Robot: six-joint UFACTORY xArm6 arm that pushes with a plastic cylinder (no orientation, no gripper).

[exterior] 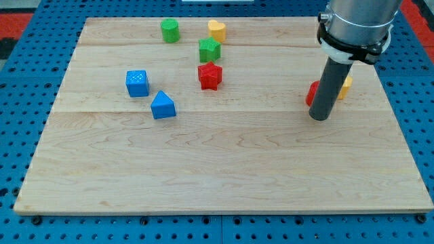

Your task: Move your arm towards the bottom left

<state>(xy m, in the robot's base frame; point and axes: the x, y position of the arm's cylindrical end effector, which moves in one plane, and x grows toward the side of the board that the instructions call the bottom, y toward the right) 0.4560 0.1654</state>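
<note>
My tip [319,116] rests on the wooden board [217,169] at the view's right. Just behind the rod a red block [312,93] and a yellow block [345,86] are partly hidden; their shapes are unclear. At the view's left sit a blue cube [137,83] and a blue triangular block [163,106]. Near the view's top middle are a green cylinder [170,30], a yellow heart-shaped block [217,30], a green star-shaped block [209,49] and a red star-shaped block [209,75].
The board lies on a blue pegboard table [20,102]. The arm's grey body [356,27] hangs over the board's top right corner.
</note>
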